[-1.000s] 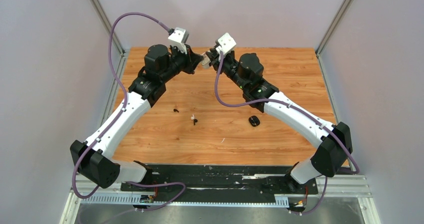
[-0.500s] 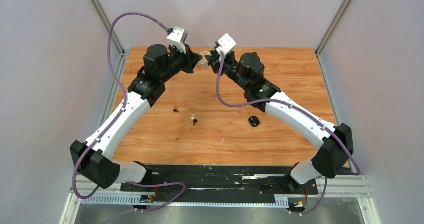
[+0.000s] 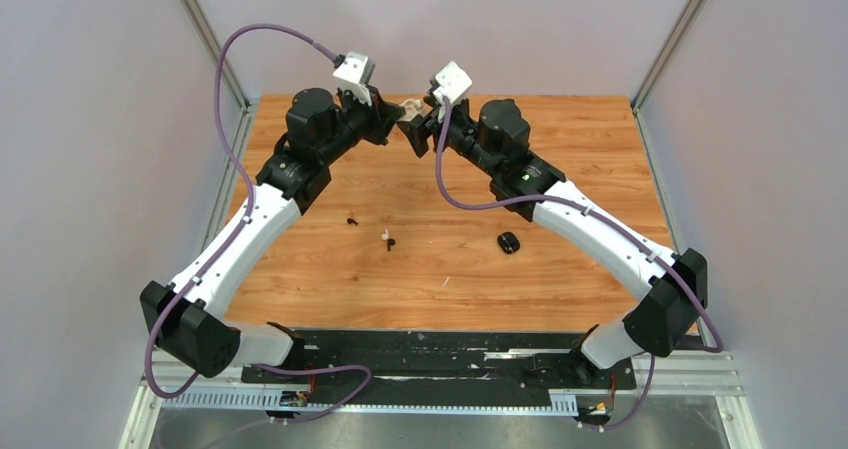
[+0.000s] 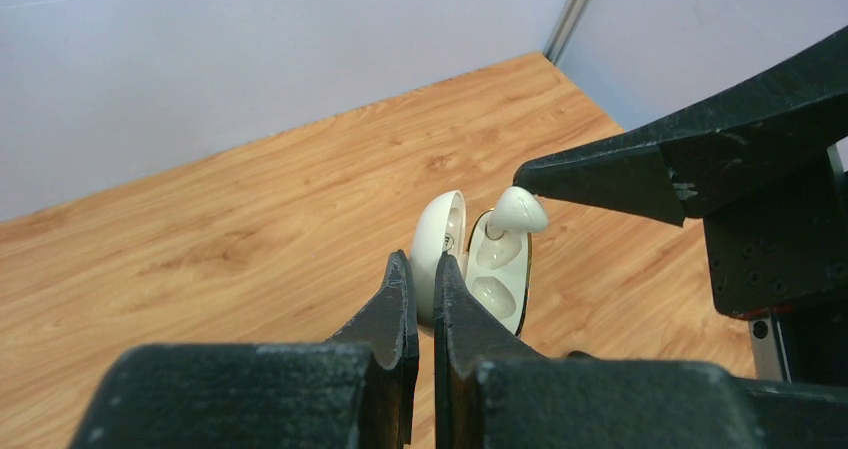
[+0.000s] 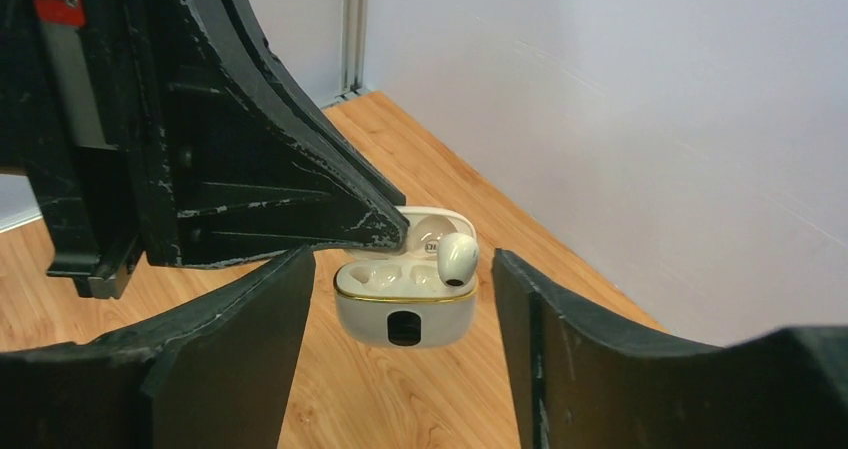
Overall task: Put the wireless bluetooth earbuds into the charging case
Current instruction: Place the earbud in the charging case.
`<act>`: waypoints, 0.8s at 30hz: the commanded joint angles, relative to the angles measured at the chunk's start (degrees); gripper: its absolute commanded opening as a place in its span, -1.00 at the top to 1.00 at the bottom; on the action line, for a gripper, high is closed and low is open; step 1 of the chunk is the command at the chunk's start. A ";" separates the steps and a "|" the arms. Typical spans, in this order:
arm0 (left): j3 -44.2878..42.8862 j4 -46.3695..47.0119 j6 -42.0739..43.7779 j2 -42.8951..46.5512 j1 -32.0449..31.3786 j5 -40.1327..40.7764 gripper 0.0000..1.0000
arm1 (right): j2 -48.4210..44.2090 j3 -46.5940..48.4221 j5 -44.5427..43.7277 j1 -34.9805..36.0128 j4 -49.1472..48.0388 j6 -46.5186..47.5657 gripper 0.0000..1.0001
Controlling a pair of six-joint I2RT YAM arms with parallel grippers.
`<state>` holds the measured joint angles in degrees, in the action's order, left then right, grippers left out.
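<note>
Case, white, open (image 5: 405,314), being pinched by clenched left gripper (image 4: 420,269), carrying one white earbud (image 5: 458,257); right gripper (image 5: 400,264) released around it. Lying on table (image 3: 560,269): one white earbud (image 3: 384,234), two black earbuds (image 3: 352,220) (image 3: 391,243), one black case (image 3: 509,241).

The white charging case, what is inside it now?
In the charging case, one white earbud sits in one socket, head above the rim; the other socket looks empty. The earbud's stem is hidden inside.
</note>
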<state>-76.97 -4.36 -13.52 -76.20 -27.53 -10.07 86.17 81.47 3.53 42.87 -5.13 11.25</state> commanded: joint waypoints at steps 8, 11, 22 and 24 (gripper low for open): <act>2.06 5.29 4.04 0.53 0.36 -2.31 1.00 | -5.86 5.23 13.06 -3.75 8.97 -6.70 -0.71; 2.75 5.94 5.61 0.65 0.29 -3.64 1.00 | -4.94 8.98 21.92 -9.64 13.96 -11.55 -0.75; 6.81 7.22 13.09 3.17 0.37 -13.52 1.00 | 2.98 19.15 57.82 -22.66 36.15 0.01 -0.66; 6.87 6.76 14.05 3.28 0.37 -14.86 1.00 | 2.49 17.77 58.87 -22.63 38.40 3.98 -0.51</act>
<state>-69.89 -0.19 -3.53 -75.99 -27.33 -20.16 88.42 99.46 51.40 19.40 23.18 4.78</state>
